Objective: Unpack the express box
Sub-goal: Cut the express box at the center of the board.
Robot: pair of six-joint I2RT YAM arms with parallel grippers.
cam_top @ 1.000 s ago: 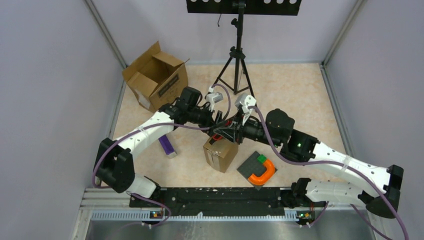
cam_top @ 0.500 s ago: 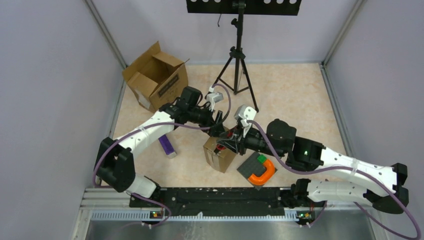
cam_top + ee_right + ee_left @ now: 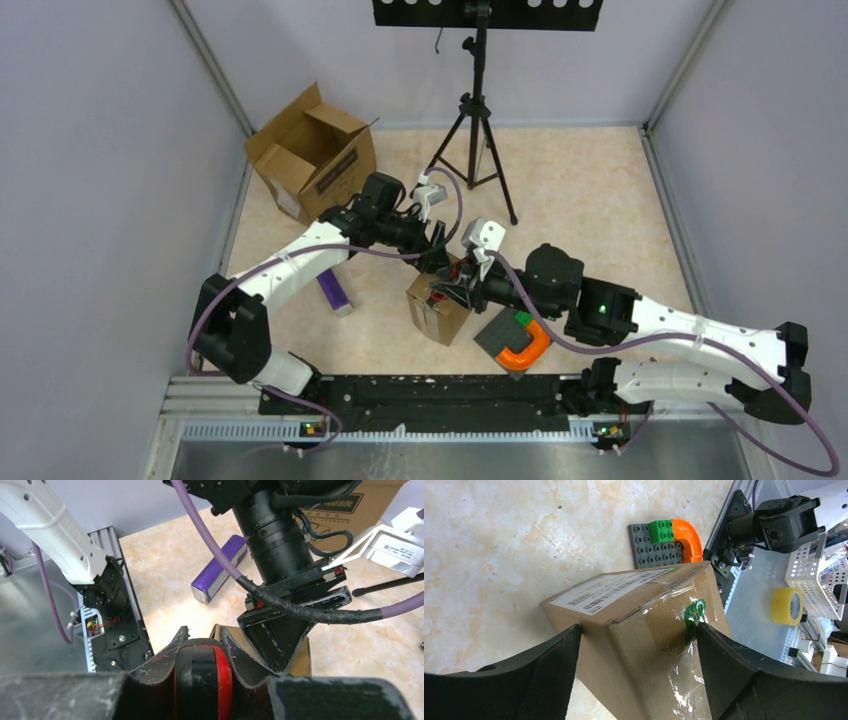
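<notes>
left wrist, taped brown express box (image 3: 634,625), barcode label (image 3: 609,592)

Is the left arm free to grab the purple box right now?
Probably not: the left claw stands open astride the small taped carton, steadying it. The purple box lies beside that arm, unobstructed.

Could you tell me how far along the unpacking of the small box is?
Done: little; the box is taped shut. In hand: the left gripper straddles it, jaws wide; the right gripper holds a red-and-black tool at its top. Left: cutting the tape, opening, emptying.
</notes>
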